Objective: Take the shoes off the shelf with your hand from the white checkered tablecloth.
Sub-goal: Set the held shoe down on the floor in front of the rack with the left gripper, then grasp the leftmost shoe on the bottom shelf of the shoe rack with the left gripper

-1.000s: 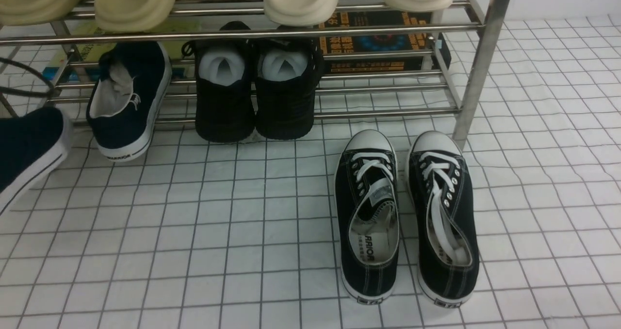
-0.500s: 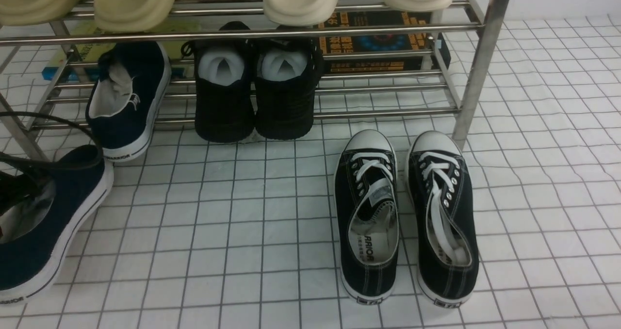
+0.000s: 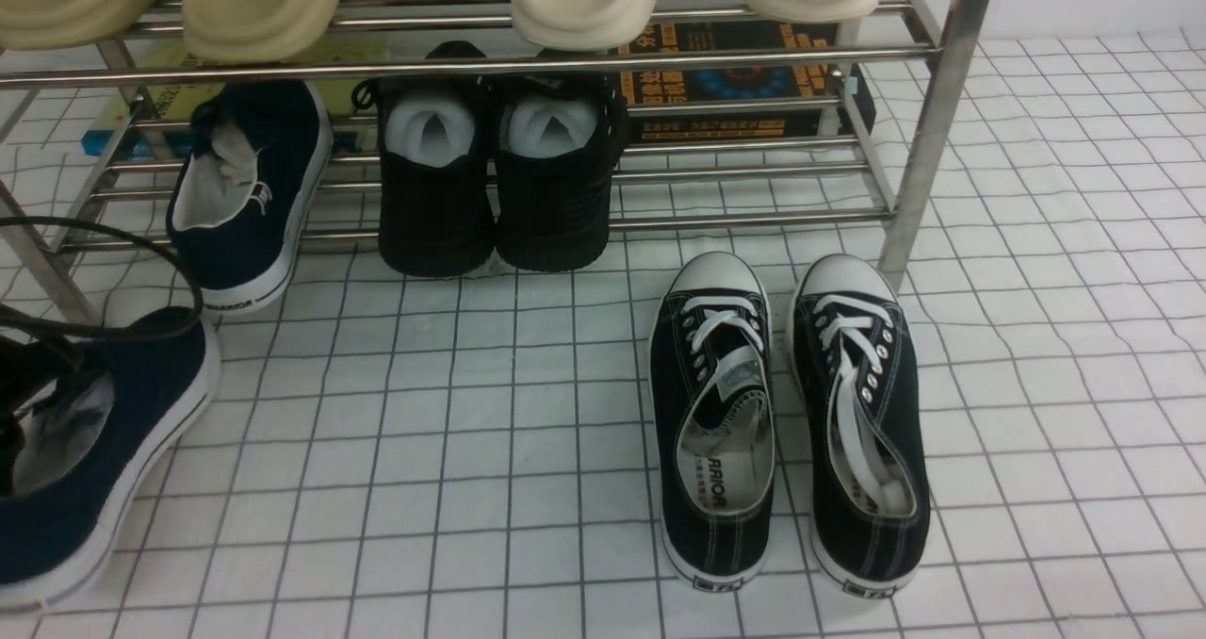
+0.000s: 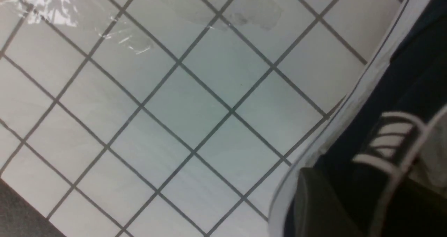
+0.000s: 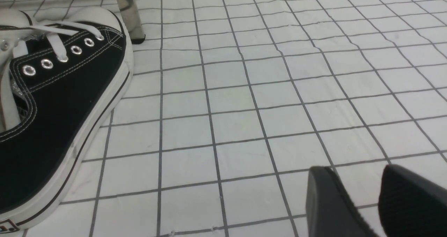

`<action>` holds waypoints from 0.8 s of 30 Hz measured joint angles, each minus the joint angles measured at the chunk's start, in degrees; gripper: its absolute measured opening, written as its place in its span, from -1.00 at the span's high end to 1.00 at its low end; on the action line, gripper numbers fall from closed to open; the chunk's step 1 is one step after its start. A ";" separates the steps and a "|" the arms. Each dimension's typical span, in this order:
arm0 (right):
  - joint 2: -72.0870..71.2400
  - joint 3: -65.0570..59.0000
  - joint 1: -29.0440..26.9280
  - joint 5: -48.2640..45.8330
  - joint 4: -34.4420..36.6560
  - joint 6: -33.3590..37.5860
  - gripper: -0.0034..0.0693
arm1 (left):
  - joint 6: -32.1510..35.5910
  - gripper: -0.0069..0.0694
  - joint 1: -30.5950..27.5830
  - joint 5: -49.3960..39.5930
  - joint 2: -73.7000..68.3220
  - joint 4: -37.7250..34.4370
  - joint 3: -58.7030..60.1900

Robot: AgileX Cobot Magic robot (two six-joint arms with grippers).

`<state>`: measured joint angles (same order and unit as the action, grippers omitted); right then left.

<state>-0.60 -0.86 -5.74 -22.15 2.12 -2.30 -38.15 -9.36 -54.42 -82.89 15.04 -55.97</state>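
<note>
Far left, front view: one navy slip-on (image 3: 104, 450) lies on the white checkered tablecloth (image 3: 471, 432), off the shelf (image 3: 933, 111). The left claw (image 3: 14, 385) sits at its opening. The wrist view shows only one finger (image 4: 314, 205) against the upper, so apart or clamped: cannot tell.

Its mate, the racked slip-on (image 3: 250, 205), rests on the lowest tier, near and at about 1 o'clock from that claw. Long axis roughly 12-to-6, toe in, heel past the front tube. All-black shoes (image 3: 438, 215) stand just beside it at 3 o'clock.

Right claw (image 5: 352, 181): jaws apart, empty, beside a lace-up sneaker (image 5: 52, 107).

Judgement: left arm nearer; take the heel from 6 o'clock.
</note>
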 joint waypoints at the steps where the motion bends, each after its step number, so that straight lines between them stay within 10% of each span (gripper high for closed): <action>1: 0.00 0.00 0.00 0.00 0.00 0.00 0.24 | 1.05 -0.03 0.00 -0.26 0.00 0.00 -1.96; 24: 0.00 0.00 0.00 0.00 0.00 0.00 0.24 | 26.70 -0.24 0.06 5.39 -18.16 -25.98 -29.04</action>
<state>-0.60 -0.86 -5.74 -22.15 2.12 -2.30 -11.45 -9.30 -49.03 -101.05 -10.94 -85.01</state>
